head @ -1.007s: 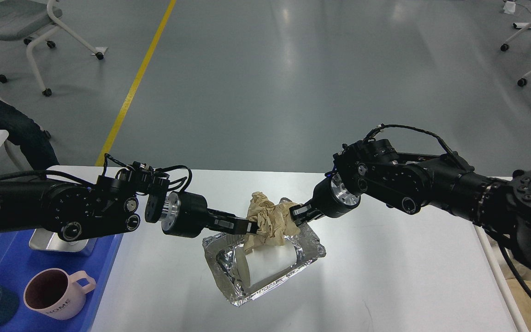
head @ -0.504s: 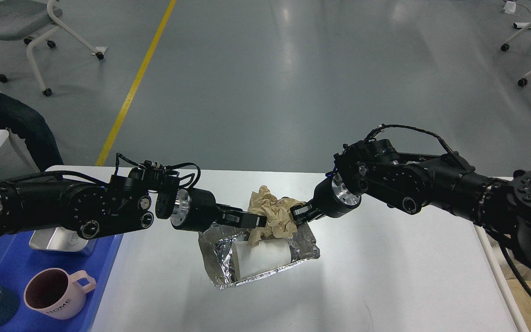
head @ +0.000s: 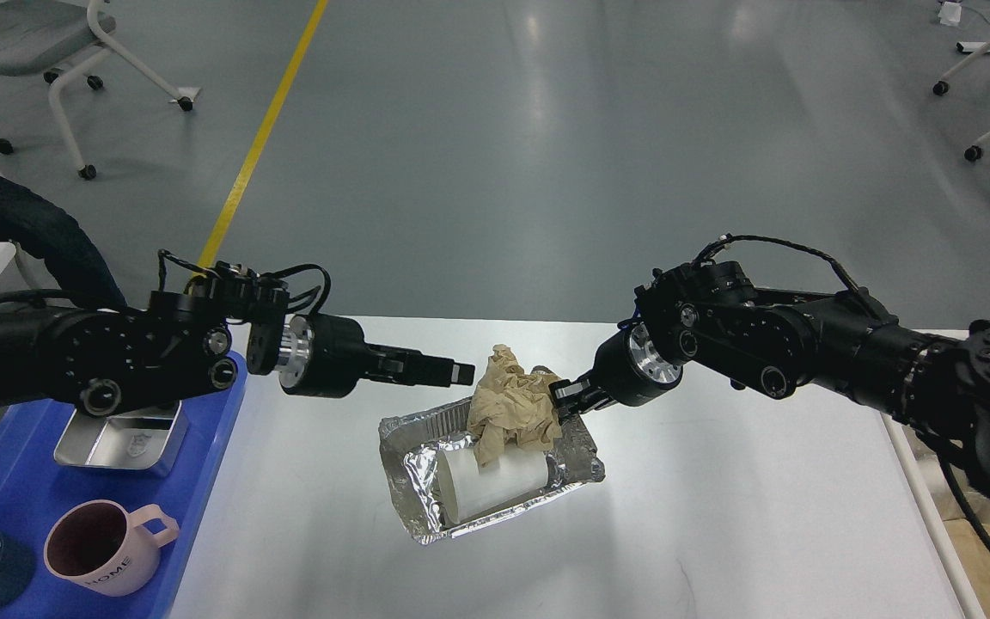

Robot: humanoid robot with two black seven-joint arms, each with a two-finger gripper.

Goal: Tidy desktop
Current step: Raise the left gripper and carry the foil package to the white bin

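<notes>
Two grippers hover mid-desktop point(head: 718, 516): my right gripper point(head: 560, 397) seemingly pinches the foil tray point(head: 495, 520) rim beside crumpled paper point(head: 512, 408); my left gripper point(head: 459, 373), fingers together, hangs free nearby.

Bare desktop point(head: 736, 516) to right of the foil tray point(head: 495, 468), and a bare strip to its left up to the blue tray point(head: 203, 507). Crumpled brown paper point(head: 514, 408) rises over the foil tray's far side. Left gripper point(head: 459, 374) and right gripper point(head: 562, 397) flank the paper.
</notes>
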